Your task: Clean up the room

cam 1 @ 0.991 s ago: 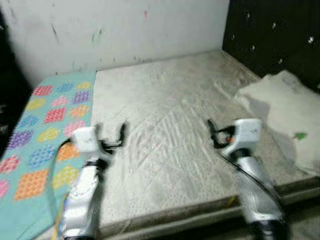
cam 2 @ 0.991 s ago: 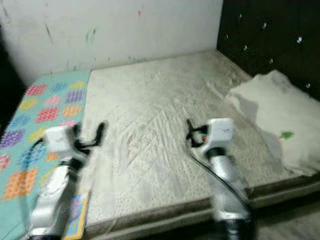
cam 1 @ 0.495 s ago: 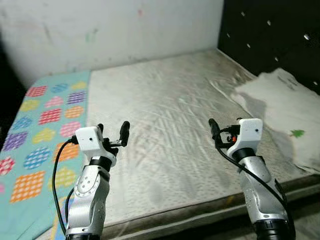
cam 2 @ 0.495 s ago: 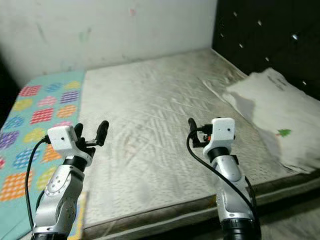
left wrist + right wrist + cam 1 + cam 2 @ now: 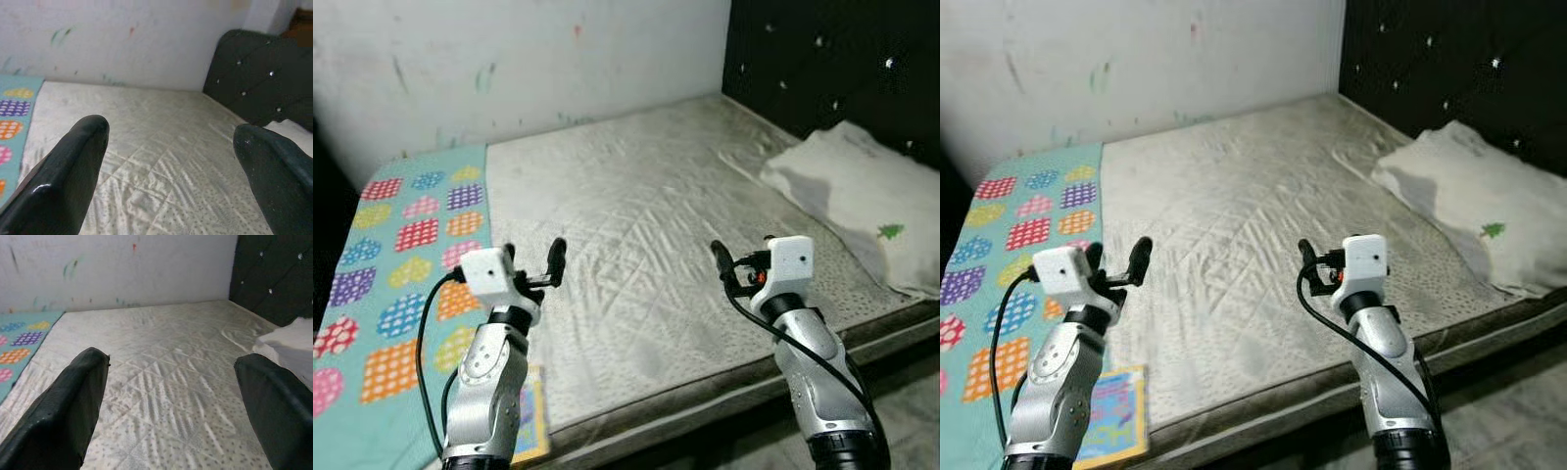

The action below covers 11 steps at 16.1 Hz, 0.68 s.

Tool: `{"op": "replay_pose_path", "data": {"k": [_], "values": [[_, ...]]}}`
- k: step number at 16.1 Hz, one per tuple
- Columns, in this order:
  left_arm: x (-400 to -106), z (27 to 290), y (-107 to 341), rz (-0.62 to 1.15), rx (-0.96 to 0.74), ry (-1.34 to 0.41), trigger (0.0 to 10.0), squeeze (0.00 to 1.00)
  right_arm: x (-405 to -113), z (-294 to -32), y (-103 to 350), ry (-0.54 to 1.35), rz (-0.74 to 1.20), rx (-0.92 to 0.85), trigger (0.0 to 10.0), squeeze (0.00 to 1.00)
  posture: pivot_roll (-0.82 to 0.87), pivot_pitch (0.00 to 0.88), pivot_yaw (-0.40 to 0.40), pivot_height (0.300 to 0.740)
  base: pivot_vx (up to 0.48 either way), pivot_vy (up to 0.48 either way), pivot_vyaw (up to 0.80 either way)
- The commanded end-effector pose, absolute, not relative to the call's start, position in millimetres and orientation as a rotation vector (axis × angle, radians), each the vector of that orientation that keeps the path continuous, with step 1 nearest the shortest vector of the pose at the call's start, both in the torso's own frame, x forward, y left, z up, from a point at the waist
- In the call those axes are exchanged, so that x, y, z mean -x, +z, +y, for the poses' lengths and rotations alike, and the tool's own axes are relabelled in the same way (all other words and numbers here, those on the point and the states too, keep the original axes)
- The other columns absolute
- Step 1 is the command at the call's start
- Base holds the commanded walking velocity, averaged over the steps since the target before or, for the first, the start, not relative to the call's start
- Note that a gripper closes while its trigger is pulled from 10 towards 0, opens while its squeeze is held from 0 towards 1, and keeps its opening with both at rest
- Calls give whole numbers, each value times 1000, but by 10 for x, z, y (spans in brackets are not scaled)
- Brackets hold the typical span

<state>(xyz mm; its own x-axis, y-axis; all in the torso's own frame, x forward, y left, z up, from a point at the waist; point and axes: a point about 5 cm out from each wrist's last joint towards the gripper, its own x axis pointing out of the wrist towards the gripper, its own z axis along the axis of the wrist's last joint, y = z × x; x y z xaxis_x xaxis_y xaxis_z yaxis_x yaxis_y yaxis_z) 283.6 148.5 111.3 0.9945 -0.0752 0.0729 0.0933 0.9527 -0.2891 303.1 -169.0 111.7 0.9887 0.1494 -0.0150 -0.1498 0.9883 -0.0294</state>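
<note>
far left: a turquoise quilted blanket with coloured patchwork shapes [image 5: 401,264] lies flat along the left side of the bed, its inner edge meeting the bare off-white quilted mattress [image 5: 646,225]. it is judged soft, light and limp; a pinch at a corner or along the near edge should lift it, and it will drape rather than hold shape. at the near left corner of the bed a thin, brightly printed flat booklet [image 5: 1114,416] rests partly over the blanket's edge; it is judged light and fairly stiff, best taken by its free edge.

left of centre: the left gripper [image 5: 530,266] hovers above the seam between blanket and mattress, fingers spread wide, holding nothing. the left wrist view shows both black fingers [image 5: 63,166] far apart over the sheet.

right of centre: the right gripper [image 5: 1317,264] hangs over the near mattress edge; the right wrist view shows its fingers [image 5: 68,396] equally wide apart and empty.

far right: a white pillow with a small green mark [image 5: 862,201] lies against the black tufted headboard [image 5: 832,69]. it is judged soft, bulky and light; a corner grip suits it.

the mattress middle offers open room; the marked white wall [image 5: 509,69] bounds the far side.
</note>
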Motion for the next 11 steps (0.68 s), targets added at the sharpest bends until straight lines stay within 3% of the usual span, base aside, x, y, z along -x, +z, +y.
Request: {"op": "replay_pose_path", "data": {"k": [1, 11], "values": [[-2816, 1621, 1091, -54, 274, -41, 10000, 0, -3062, -1559, 1144, 190, 10, 27, 10000, 0, -213, 0, 91, 740, 0, 480, 0], [-2806, 1668, 1072, -43, 255, -12, 10000, 0, -3020, -1503, 1088, 247, 39, 18, 10000, 0, -210, 0, 95, 740, 0, 478, 0]]}}
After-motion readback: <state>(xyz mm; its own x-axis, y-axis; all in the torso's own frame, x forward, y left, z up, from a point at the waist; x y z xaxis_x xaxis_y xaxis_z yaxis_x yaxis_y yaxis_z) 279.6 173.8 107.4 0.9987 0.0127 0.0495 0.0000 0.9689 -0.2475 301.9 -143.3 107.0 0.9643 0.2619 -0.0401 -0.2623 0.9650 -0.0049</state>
